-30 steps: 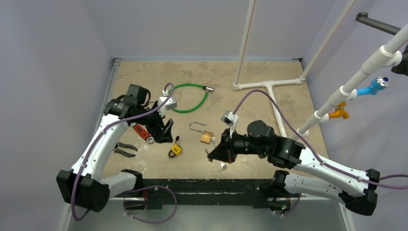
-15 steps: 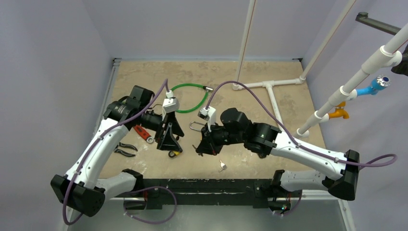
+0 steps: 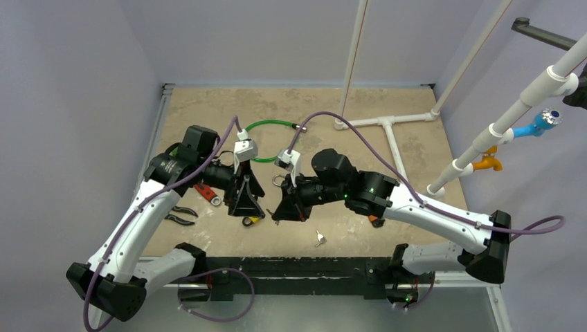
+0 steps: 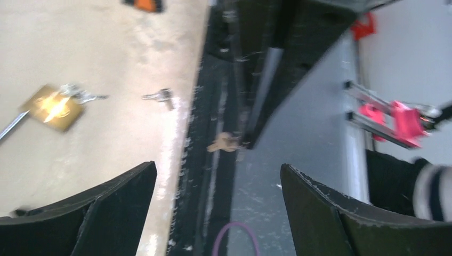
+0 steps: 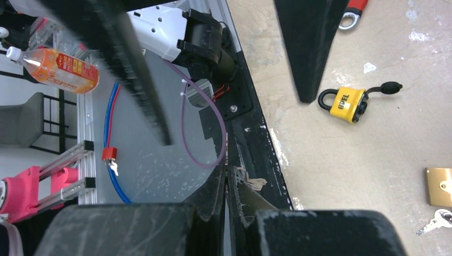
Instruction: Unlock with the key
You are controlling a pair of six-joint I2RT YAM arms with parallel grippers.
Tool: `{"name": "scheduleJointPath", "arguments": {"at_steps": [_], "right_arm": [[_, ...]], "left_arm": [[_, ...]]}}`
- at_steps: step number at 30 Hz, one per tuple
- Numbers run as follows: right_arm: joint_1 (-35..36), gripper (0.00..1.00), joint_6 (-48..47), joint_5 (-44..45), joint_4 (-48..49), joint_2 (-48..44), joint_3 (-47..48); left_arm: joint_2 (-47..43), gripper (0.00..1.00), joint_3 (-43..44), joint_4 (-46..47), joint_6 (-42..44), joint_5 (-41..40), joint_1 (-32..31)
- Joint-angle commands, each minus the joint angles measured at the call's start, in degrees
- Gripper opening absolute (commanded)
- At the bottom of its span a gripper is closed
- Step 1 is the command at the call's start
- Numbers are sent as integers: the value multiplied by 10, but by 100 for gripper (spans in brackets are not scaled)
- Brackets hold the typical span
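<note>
Loose key (image 3: 319, 238): it lies flat on the tabletop (image 3: 208, 111), close to the near edge and apart from both arms.
Right gripper (image 5: 224, 178): closed, the two fingers hold a small key between their tips. It points mostly sideways, well above the near part of the tabletop, a little left of the loose key.
Left gripper (image 4: 217, 170): open, the jaws stand wide apart and hold nothing. It points mostly sideways, toward the right gripper.
Yellow padlock (image 5: 344, 104): it lies on the tabletop with the shackle closed, and one finger tip of the left gripper is just beside it. A black piece (image 5: 388, 88) sticks out from its side; I cannot tell if it is a key.
Brass padlock (image 4: 53, 106): it lies flat, farther in, with small keys (image 4: 80, 95) touching it.
Black pliers (image 3: 178, 215): at the left, near the left arm.
Red-handled tool (image 3: 204, 190): just behind the pliers.
Green cable (image 3: 271, 123): curved, behind both grippers.
White pipe frame (image 3: 387, 123): at the far right.
</note>
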Motion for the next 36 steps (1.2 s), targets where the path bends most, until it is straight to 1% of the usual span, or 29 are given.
{"name": "scheduleJointPath", "arguments": {"at_steps": [1, 2, 3, 5, 8, 11, 13, 16, 19, 20, 21, 23, 27, 31, 33, 34, 36], "right_arm": [[-2, 0, -10, -5, -2, -32, -2], [-2, 0, -3, 7, -3, -48, -21], [-2, 0, 7, 17, -2, -65, -39], [-3, 0, 29, 30, -4, -103, -73], [-2, 0, 62, 49, -8, -155, -104], [-2, 0, 94, 74, -16, -210, -118], [-2, 0, 111, 89, -23, -238, -119], [-2, 0, 117, 104, -43, -251, -106], [-3, 0, 113, 113, -63, -251, -85], [-3, 0, 111, 117, -68, -252, -80], [-3, 0, 108, 121, -73, -252, -74], [-3, 0, 103, 127, -81, -250, -66], [-3, 0, 89, 135, -91, -244, -53], [-3, 0, 83, 140, -90, -240, -49], [-3, 0, 80, 144, -92, -239, -46], [-3, 0, 79, 147, -95, -239, -45], [-3, 0, 75, 152, -100, -240, -39]], "left_arm": [[-2, 86, 5, 41, -50, -248, -4], [14, 87, 6, 32, -44, -315, -4], [37, 91, 7, 23, -36, -363, -2], [56, 99, -10, 35, -32, -429, -4], [86, 100, -49, 65, -49, -484, -11], [125, 100, -83, 96, -67, -516, -27], [150, 100, -79, 110, -63, -552, -50], [181, 100, -91, 131, -54, -594, -88], [207, 100, -83, 125, -36, -665, -131], [215, 100, -82, 125, -28, -697, -139], [222, 100, -82, 120, -24, -708, -142], [237, 100, -95, 120, -18, -708, -142], [240, 100, -131, 152, -5, -685, -149], [292, 100, -102, 133, -13, -680, -165], [324, 100, -89, 126, -16, -659, -171], [334, 99, -86, 124, -15, -655, -174], [348, 92, -84, 123, -10, -642, -175]]}}
